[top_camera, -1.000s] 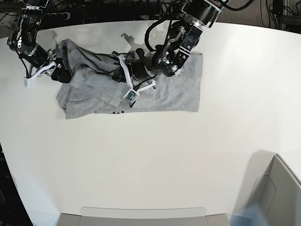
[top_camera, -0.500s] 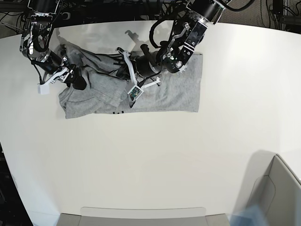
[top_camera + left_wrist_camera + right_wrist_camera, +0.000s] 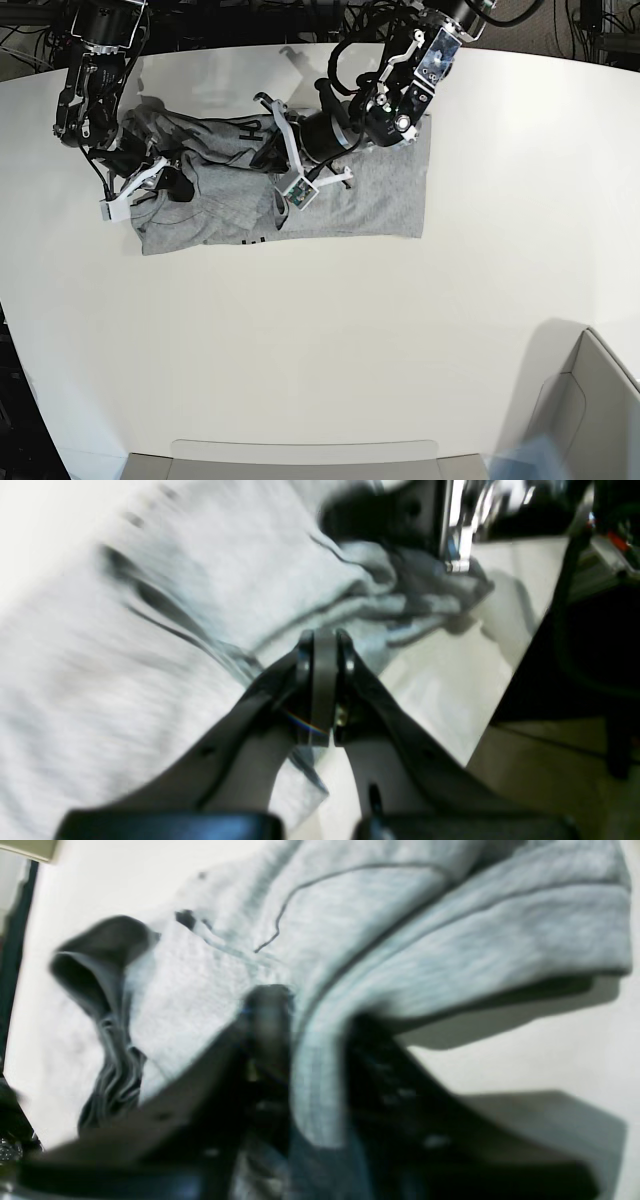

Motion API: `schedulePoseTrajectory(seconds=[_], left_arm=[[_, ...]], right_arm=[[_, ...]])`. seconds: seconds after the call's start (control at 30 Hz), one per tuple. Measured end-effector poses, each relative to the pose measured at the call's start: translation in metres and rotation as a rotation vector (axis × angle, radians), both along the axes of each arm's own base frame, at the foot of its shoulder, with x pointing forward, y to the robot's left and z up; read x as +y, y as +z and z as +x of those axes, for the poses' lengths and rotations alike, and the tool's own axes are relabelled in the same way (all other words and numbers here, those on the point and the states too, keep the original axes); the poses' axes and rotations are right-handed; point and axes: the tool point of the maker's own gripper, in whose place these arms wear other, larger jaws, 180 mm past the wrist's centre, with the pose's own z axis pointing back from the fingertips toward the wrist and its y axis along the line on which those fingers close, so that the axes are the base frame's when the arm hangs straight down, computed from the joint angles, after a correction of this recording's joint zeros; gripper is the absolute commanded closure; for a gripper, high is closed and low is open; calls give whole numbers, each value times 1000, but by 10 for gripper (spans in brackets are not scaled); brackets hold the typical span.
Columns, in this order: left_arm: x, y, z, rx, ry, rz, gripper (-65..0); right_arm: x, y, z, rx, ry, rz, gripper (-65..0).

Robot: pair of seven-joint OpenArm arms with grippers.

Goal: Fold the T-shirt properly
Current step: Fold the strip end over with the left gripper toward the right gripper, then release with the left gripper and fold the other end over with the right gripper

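Note:
The heather-grey T-shirt [image 3: 380,190] lies on the white table [image 3: 320,340], flat on its right half and bunched and folded on its left. Black lettering [image 3: 250,130] shows on a turned-up fold. My left gripper [image 3: 272,158] is over the shirt's middle. In the left wrist view it [image 3: 322,680] is shut, with nothing between its tips. My right gripper [image 3: 178,180] is at the shirt's left end. In the right wrist view it [image 3: 310,1060] is closing on a thick fold of the shirt [image 3: 400,930], lifted off the table.
A grey bin [image 3: 590,400] stands at the front right corner. A grey tray edge [image 3: 300,455] runs along the front. The table's back edge [image 3: 230,50] with cables and dark equipment is just behind both arms.
My right gripper has moved right and towards the front, carrying the shirt's left fold over the body. My left gripper has shifted slightly back and right. Lettering now shows.

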Motion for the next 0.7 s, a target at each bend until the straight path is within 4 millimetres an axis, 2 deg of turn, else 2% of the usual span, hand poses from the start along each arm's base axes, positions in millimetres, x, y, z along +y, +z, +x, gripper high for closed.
schedulePoseTrajectory(seconds=[0.1, 0.17, 0.27, 0.33, 0.4, 0.47, 0.57, 0.63, 0.7], left_arm=[[4, 14, -3, -18, 22, -40, 0], [19, 12, -5, -2, 71, -41, 0], [48, 8, -1, 11, 162, -18, 0], [66, 13, 6, -12, 221, -12, 0], [77, 14, 8, -13, 260, -14, 0], [90, 8, 7, 8, 300, -4, 0], [111, -4, 1, 47, 361, 20, 0], [127, -12, -3, 72, 403, 41, 0], [141, -20, -8, 105, 430, 74, 0]], right_arm=[[-6, 0, 2, 1, 37, -74, 0], [-18, 2, 5, 1, 56, -157, 0], [-47, 6, 7, 19, 45, -293, 0], [-70, 9, 9, 52, -29, -371, 0], [-90, 14, 10, 74, -99, -453, 0], [-102, 23, 10, 81, -136, -531, 0], [-96, 42, 16, 52, -120, -618, 0], [-79, 56, 22, 28, -71, -693, 0], [-53, 67, 29, -2, -44, -738, 0]])
